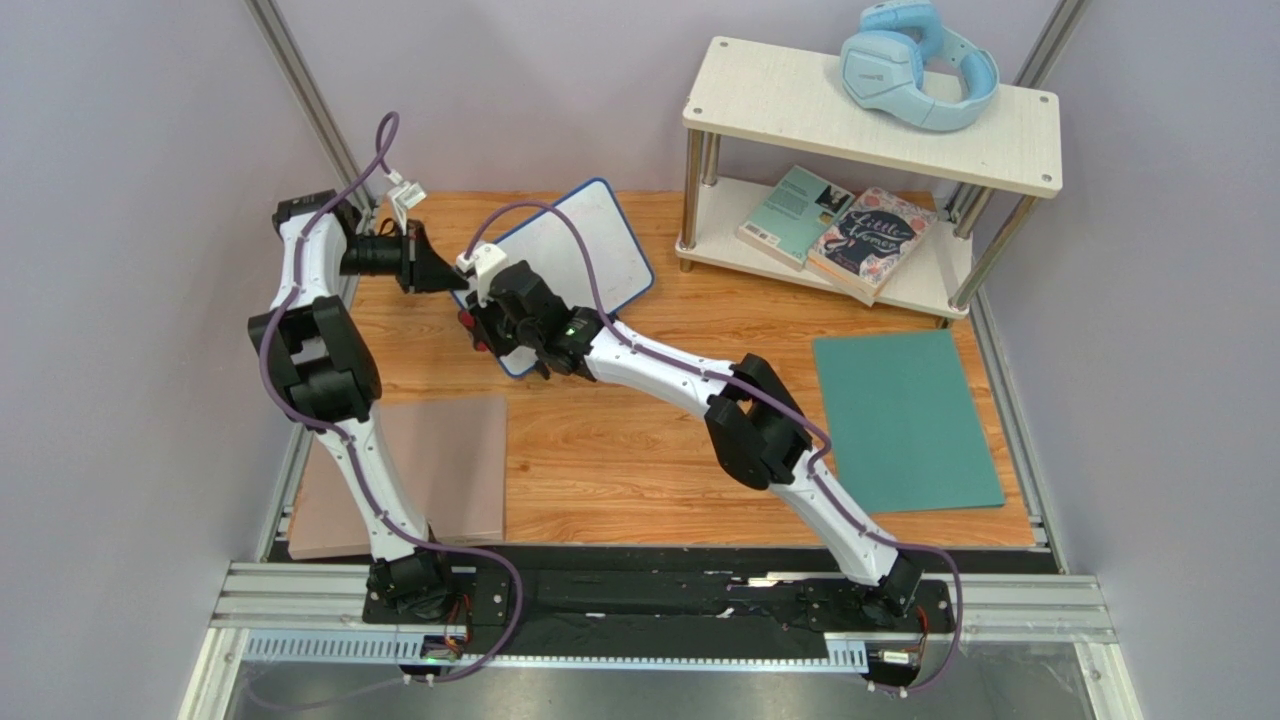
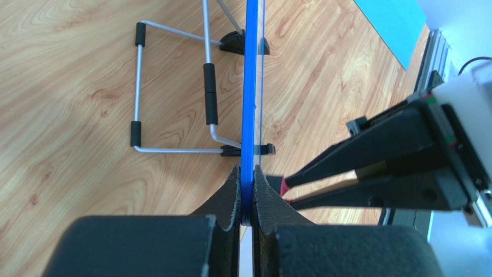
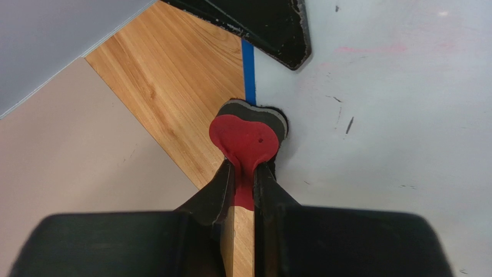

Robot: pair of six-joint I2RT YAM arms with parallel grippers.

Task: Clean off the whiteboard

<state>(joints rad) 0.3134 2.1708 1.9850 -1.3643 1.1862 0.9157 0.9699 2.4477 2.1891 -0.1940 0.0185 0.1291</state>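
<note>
Only my left wrist view showed the wire stand (image 2: 209, 92) behind the one whiteboard (image 2: 250, 86), with my left gripper (image 2: 246, 176) clamped on its blue edge. My right gripper (image 3: 245, 172) pinched the one red eraser (image 3: 245, 131) at that edge.

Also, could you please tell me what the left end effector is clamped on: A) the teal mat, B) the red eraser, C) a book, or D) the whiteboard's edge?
D: in the left wrist view the left end effector is shut on the blue frame edge of the whiteboard; the red eraser is in the right end effector.
</note>
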